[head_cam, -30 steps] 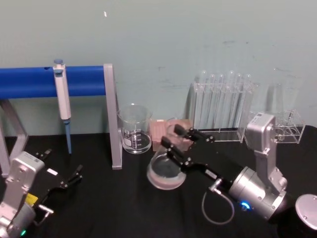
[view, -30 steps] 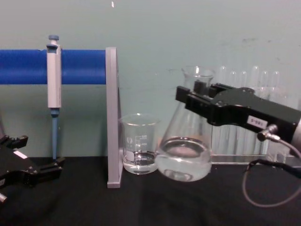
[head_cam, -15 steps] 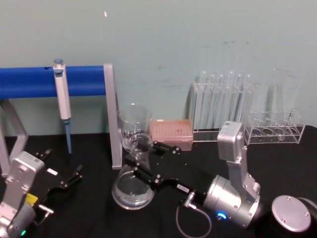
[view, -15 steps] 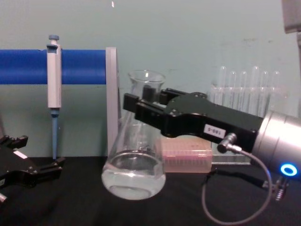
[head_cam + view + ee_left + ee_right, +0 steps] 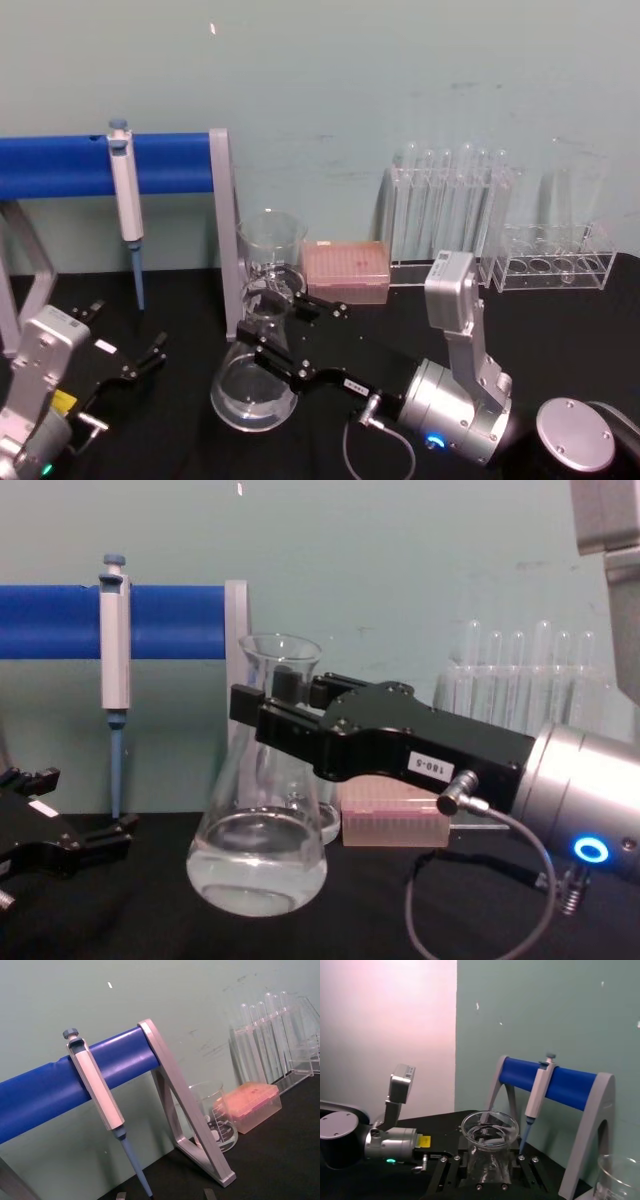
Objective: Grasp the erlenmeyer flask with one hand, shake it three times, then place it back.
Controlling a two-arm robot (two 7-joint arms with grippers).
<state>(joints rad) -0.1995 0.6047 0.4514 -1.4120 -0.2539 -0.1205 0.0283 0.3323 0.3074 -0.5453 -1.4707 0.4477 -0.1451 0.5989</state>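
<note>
The erlenmeyer flask (image 5: 253,395) is clear glass with a little clear liquid pooled in its wide base (image 5: 257,868). My right gripper (image 5: 268,325), black with a white label and a silver wrist, is shut on its neck just under the flared rim (image 5: 490,1130). In the chest view this hand (image 5: 268,702) reaches in from the right and holds the flask slightly tilted, low over the black table; whether the base touches it I cannot tell. My left gripper (image 5: 125,335) rests open at the near left (image 5: 80,805), apart from the flask.
Behind the flask stand a glass beaker (image 5: 270,245) and the grey post (image 5: 225,240) of a blue bar holding a pipette (image 5: 125,200). A pink tip box (image 5: 345,265) and test tube racks (image 5: 450,215) line the back right. A silver disc (image 5: 575,435) lies near right.
My right gripper has carried the flask leftward and nearer to me, from in front of the pink box to in front of the beaker and post. The left arm has not moved.
</note>
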